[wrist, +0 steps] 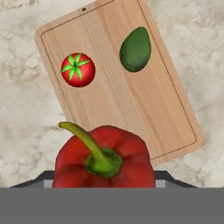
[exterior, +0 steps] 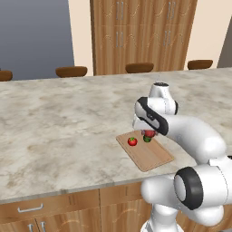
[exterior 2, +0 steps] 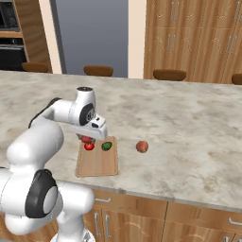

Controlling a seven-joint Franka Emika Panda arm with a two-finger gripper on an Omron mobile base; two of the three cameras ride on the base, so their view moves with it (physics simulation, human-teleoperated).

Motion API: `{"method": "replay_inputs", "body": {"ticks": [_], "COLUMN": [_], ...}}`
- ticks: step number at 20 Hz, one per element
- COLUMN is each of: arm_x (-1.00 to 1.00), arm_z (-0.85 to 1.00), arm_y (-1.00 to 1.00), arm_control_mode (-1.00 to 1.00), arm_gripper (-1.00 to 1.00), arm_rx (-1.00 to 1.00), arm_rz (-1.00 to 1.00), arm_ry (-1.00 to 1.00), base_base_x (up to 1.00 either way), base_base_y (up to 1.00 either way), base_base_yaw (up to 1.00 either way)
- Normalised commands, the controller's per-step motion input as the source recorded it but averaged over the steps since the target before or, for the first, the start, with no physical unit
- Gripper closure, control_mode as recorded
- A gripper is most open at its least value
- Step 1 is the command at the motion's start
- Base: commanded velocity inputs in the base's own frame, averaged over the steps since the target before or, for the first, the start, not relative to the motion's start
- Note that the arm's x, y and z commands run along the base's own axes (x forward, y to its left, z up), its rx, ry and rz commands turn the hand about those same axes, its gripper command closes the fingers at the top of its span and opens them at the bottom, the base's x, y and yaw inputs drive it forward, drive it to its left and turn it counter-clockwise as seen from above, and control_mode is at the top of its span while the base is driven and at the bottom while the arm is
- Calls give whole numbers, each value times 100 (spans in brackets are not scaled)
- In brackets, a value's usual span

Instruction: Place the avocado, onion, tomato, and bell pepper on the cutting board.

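Pepper run in progress: the gripper (exterior 2: pixel 90 138) has its fingers clamped on a glossy red bell pepper with a curved green stem (wrist: pixel 104 159), carried stem-up, probably so it can be set down upright without rolling. It hangs over one short end of the flat light-brown wooden cutting board (wrist: pixel 109 100), so the open wood sits ahead of the fingers, and that looks like the reason for coming in from this edge. Further out from the fingers, the small round red tomato with a green star top (wrist: pixel 78 69) sits to one side and the dark green egg-shaped avocado (wrist: pixel 135 49) to the other, both on the board and well apart. The pinkish-tan round onion (exterior 2: pixel 142 146) waits on the mottled stone counter (exterior 2: pixel 189 123), just beside the board, off the avocado side.
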Motion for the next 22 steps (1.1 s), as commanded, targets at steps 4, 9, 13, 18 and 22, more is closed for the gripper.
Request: {"method": "replay_inputs", "body": {"ticks": [4, 9, 13, 18, 22], "arm_x": [0, 0, 0, 0, 0], "arm_z": [-35, -37, -18, -34, -41], "arm_y": [40, 23, 0, 0, 0], "arm_control_mode": [-100, -100, -100, -100, -100], "arm_gripper": [100, 100, 100, 100, 100], "arm_rx": [0, 0, 0, 0, 0], "arm_rz": [0, 0, 0, 0, 0], "arm_ry": [0, -4, -7, 0, 0], "base_base_x": [0, 0, 0, 0, 0], "base_base_y": [0, 0, 0, 0, 0], "base_base_yaw": [0, 0, 0, 0, 0]}}
